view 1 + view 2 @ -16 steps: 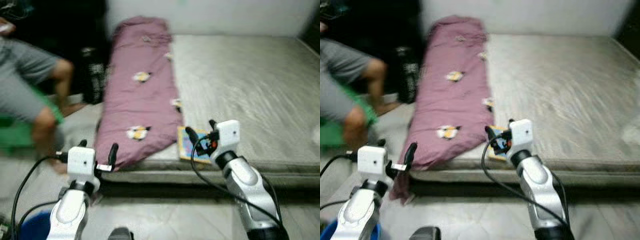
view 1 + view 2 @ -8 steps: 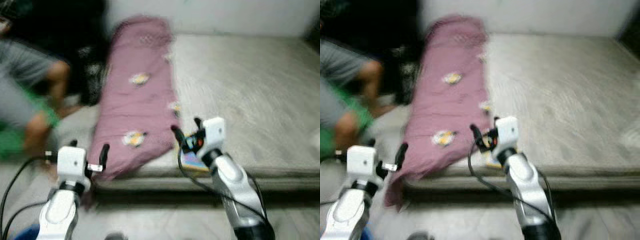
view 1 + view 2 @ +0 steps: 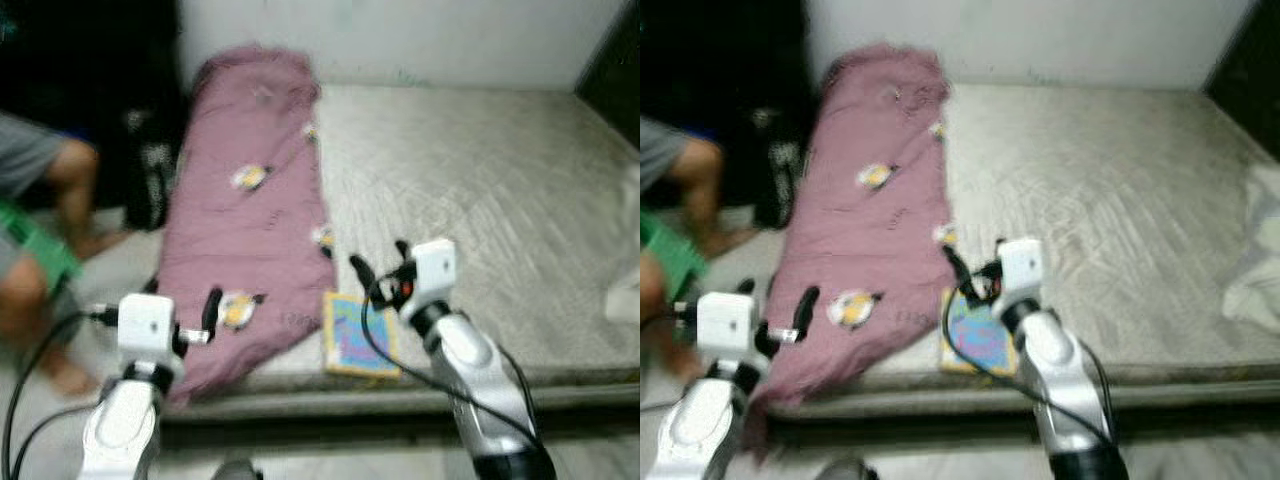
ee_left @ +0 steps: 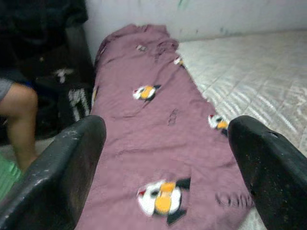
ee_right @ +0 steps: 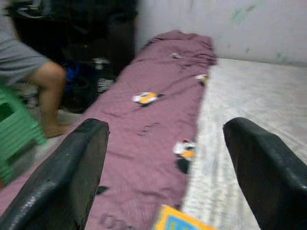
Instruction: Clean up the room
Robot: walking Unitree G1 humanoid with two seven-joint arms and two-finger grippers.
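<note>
- The right gripper (image 3: 378,262), fingers spread and empty, now hangs just beyond the book (image 3: 357,336), which was half-hidden under it before.
- The left gripper (image 3: 186,303), also spread, hovers over the purple blanket (image 3: 250,240).

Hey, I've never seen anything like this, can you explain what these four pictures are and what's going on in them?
A humanoid robot is seeing through its own cameras. Two pictures come from its head, looking down at its silver arms; two come from its wrists, looking out between black fingers. The left gripper and right gripper are both open and hold nothing. Before it lies a grey mattress. A purple blanket with penguin prints runs along the mattress's left side, and a colourful book lies near the front edge, beside the blanket. A person's leg shows at the left.
</note>
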